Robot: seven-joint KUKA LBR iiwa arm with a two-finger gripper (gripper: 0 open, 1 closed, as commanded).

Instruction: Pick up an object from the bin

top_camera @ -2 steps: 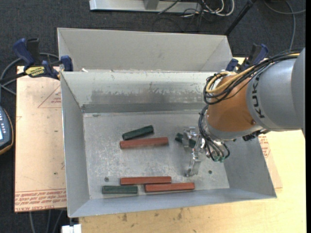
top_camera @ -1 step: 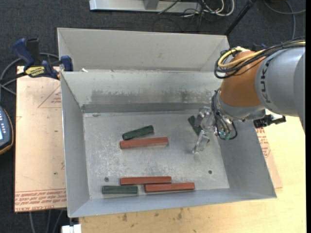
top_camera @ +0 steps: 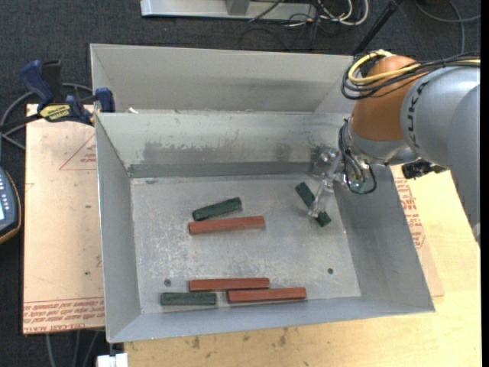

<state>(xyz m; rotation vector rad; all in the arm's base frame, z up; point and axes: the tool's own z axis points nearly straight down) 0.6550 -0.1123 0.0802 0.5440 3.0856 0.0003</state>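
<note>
Grey metal bin (top_camera: 114, 205), camera view: the gripper (top_camera: 315, 207) hangs low toward the right of the floor, fingers spread with a dark green bar between them. The next nearest things, another dark green bar (top_camera: 217, 208) and a red-brown bar (top_camera: 227, 225) just beside it, lie to its left in this view. Their long axes run nearly left-right, roughly crosswise to the fingers' spread.

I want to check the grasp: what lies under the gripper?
Under the gripper a dark green bar lies between its open fingers; the floor beneath the orange wrist is covered.
</note>
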